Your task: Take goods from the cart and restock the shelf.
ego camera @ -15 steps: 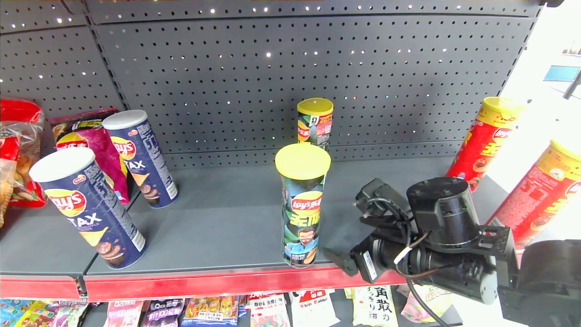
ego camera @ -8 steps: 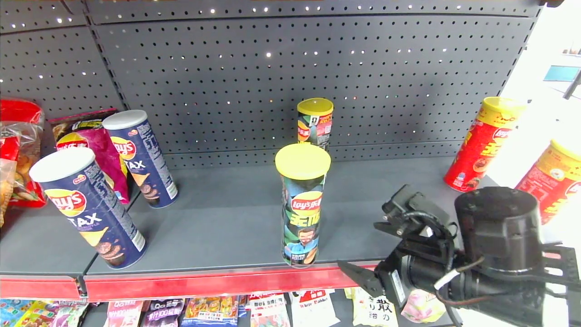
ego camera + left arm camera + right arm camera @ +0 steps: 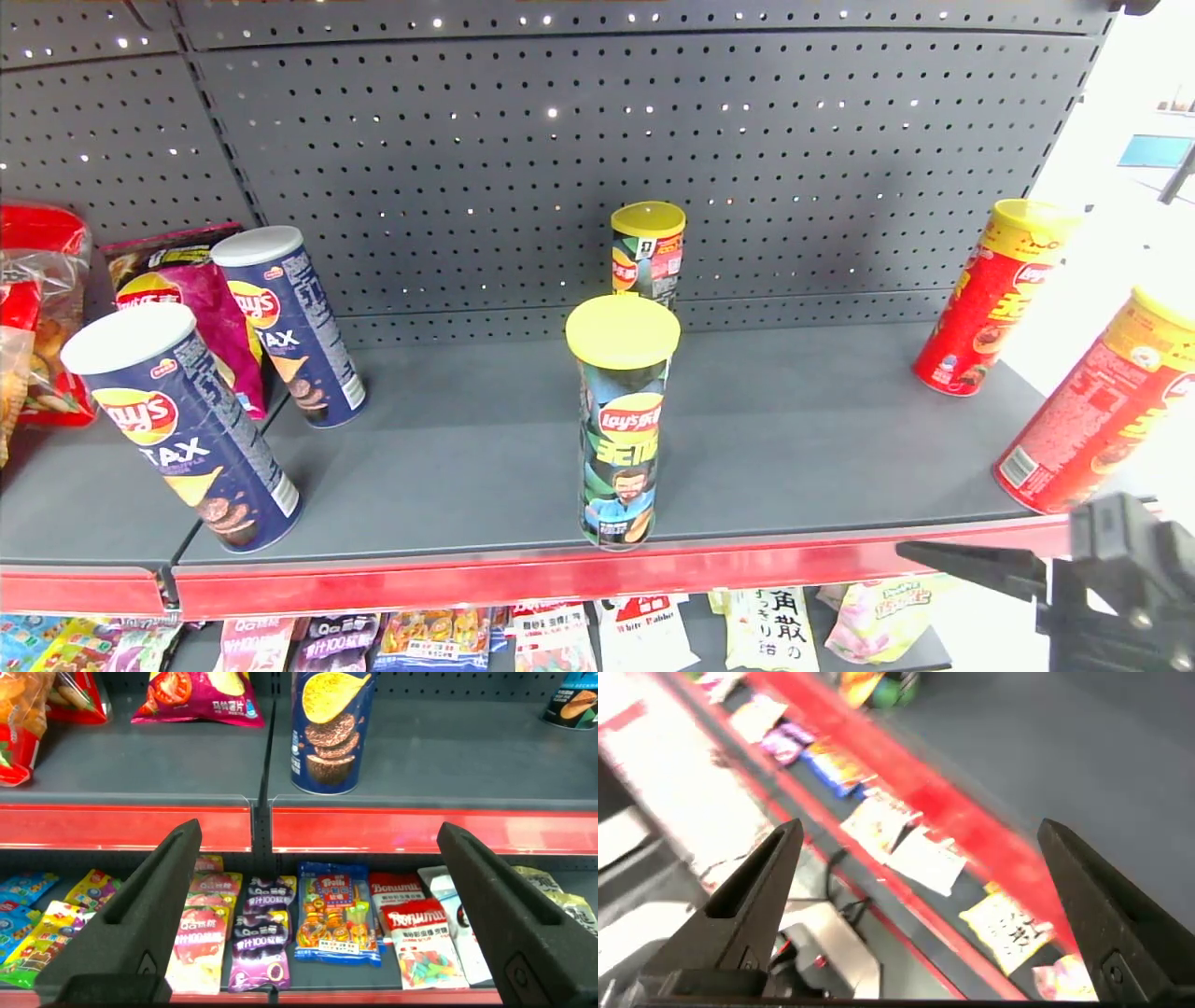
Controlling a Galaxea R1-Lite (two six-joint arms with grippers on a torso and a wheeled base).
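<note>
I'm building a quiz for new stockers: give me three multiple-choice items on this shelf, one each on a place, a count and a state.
1. Where does the nearer green can stand? A) at the front edge of the shelf B) against the back panel C) on its side
2. How many cans have white lids? A) one B) two C) four
3. How is the right tool? A) shut on a red can B) open, empty C) shut on a bag
1 A: its base meets the red front strip. 2 B: only the two blue cans. 3 B: its fingers stand wide apart, nothing between.
</note>
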